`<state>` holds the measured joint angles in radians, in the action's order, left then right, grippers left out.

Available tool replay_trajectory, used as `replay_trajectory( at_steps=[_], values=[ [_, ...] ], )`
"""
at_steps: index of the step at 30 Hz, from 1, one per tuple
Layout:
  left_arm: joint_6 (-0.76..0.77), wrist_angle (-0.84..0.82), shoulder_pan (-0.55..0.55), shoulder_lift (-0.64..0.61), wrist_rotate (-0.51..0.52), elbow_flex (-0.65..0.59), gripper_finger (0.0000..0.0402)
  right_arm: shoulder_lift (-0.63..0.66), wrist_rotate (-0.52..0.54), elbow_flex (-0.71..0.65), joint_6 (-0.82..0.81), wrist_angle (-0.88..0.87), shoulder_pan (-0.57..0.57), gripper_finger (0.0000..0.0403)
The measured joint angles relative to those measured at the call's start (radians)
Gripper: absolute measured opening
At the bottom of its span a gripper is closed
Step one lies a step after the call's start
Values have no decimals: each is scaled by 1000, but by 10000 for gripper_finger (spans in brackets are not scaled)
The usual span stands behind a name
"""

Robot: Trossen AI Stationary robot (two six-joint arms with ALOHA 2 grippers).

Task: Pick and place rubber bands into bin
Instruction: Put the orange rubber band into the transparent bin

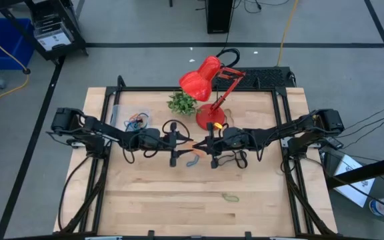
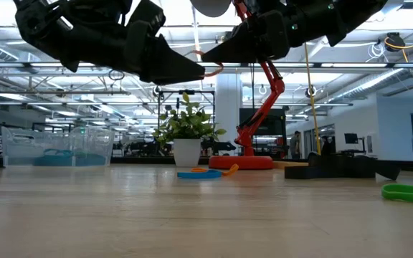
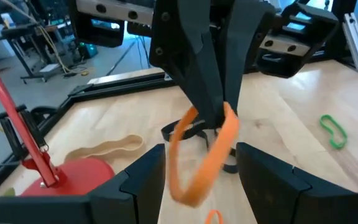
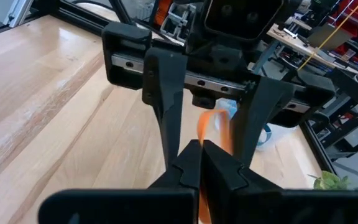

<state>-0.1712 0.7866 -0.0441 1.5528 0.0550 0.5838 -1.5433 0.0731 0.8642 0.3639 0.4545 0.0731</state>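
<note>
The two arms meet tip to tip above the middle of the desk (image 1: pixel 145 200), lifted clear of the wood. The right end effector (image 1: pixel 207 143) has its fingers pinched together on an orange band (image 3: pixel 207 155), which hangs in a loop from its tips. The left end effector (image 1: pixel 177 141) faces it with fingers apart, one on each side of the hanging band; the loop sits between them, and it seems not to be gripped by that side, though the close view leaves some doubt. In the low view the orange band (image 2: pixel 208 70) shows as a small curl just where the two tips come together, high above the desk.

Directly below the end effectors, a blue band (image 2: pixel 198 174) and another orange one lie together on the wood. A green band (image 1: pixel 230 197) lies well away from the end effectors, toward the desk's front edge, on the right arm's side. A tan band (image 3: pixel 107 148) rests near the base of the red lamp (image 1: pixel 209 90), which stands just behind the right end effector beside a small potted plant (image 1: pixel 183 102).

The bin (image 1: pixel 131 117) sits behind the left end effector, near the rear of the desk, with several bands already inside, blue and orange among them.
</note>
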Motion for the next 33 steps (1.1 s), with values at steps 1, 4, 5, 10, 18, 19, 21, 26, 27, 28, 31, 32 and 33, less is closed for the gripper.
replay_trajectory(
  at_steps=[1,4,5,10,18,19,21,26,27,28,31,32,33],
  values=[
    [-8,1,0,0,0,0,202,0,0,0,-5,-5,0,0],
    [-25,2,0,0,0,0,193,0,1,0,-10,-22,0,0],
    [-31,2,0,0,0,0,187,0,1,0,-10,-24,0,0],
    [-35,3,1,0,0,0,131,0,2,0,-10,-23,0,0],
    [-36,2,11,-1,1,0,27,0,3,0,-6,-21,0,0],
    [-36,1,13,-1,1,0,15,0,3,0,-4,-21,0,0],
    [-36,0,16,-1,1,0,7,0,3,0,-4,-21,0,0],
    [-38,-8,18,-1,-1,0,10,0,3,0,-4,-21,0,0],
    [-40,-8,18,-1,-2,0,6,0,3,0,-4,-21,0,0],
    [-41,-8,18,-1,-2,0,5,0,3,0,-4,-21,0,0],
    [-39,-8,18,-1,-2,0,8,0,3,0,-4,-20,0,0],
    [-40,-8,18,-1,-1,0,10,0,3,0,-4,-19,0,0],
    [-39,-8,18,-1,-2,0,10,0,3,0,-4,-18,0,0]
  ],
)
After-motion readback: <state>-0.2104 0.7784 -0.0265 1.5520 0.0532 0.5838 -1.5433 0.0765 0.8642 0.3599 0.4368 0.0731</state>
